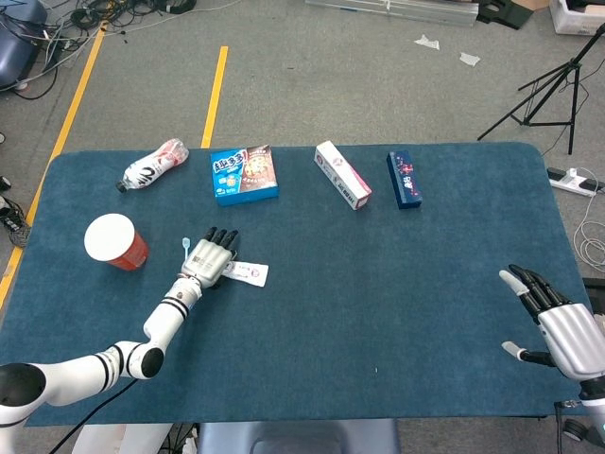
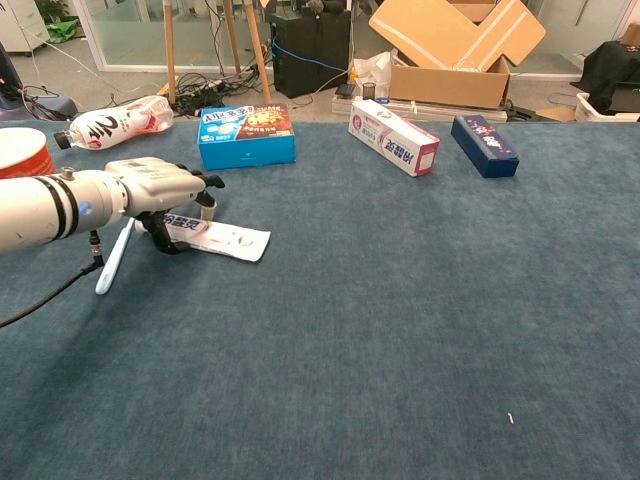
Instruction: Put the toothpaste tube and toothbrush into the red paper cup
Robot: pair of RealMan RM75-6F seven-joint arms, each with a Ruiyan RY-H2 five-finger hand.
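The white toothpaste tube lies flat on the blue table. My left hand covers its left end, fingers stretched over the top and thumb curled against its near edge, pinching it. The pale blue toothbrush lies just left of that hand, on the table. The red paper cup stands upright further left. My right hand hovers open at the table's front right corner, far from everything, and shows only in the head view.
Along the back of the table lie a plastic bottle, a blue snack box, a white toothpaste carton and a dark blue box. A cardboard box and cables sit on the floor beyond.
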